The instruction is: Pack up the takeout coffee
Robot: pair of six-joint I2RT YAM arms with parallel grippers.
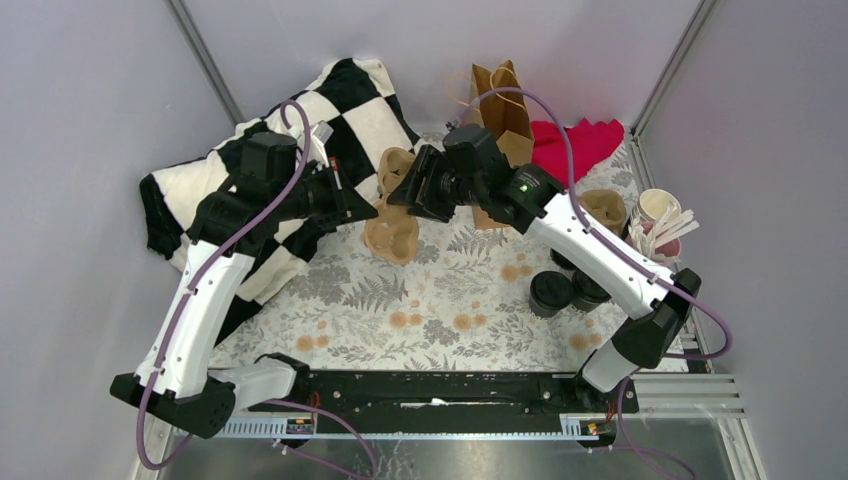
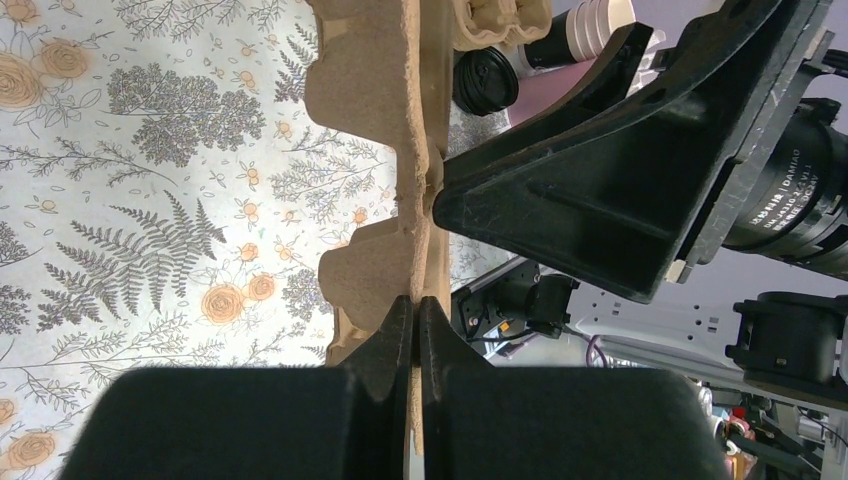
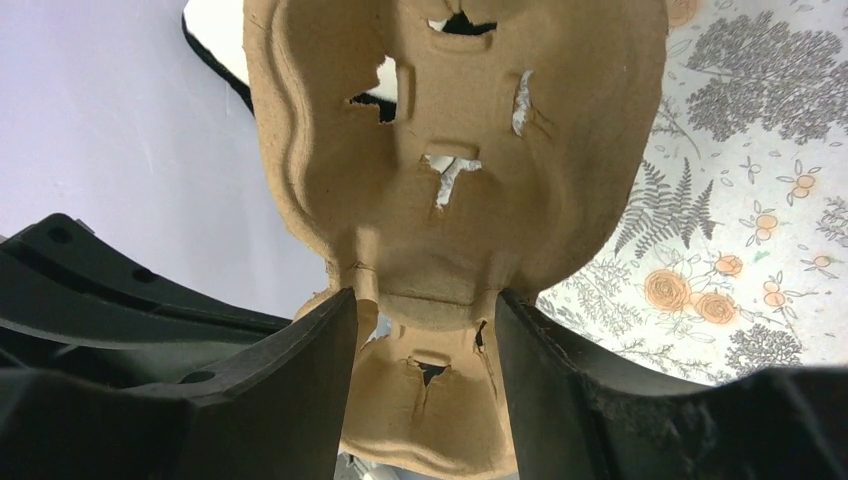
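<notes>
The left claw (image 2: 415,320) was pinched shut on the rim of a pulp cup carrier (image 1: 392,238), which stood on edge between both claws. The right claw (image 3: 425,300), about half open, clasped the carrier's narrow waist from the opposite side. The takeout coffee cups (image 1: 551,292) stood on the bench (image 1: 450,300) well to the right of the right claw, nearer the arm bases.

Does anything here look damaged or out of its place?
Yes. The brown pulp cup carrier stands on edge, not flat, pinched between the left hand and the right hand. Its pockets show ragged slits, possibly torn.
</notes>
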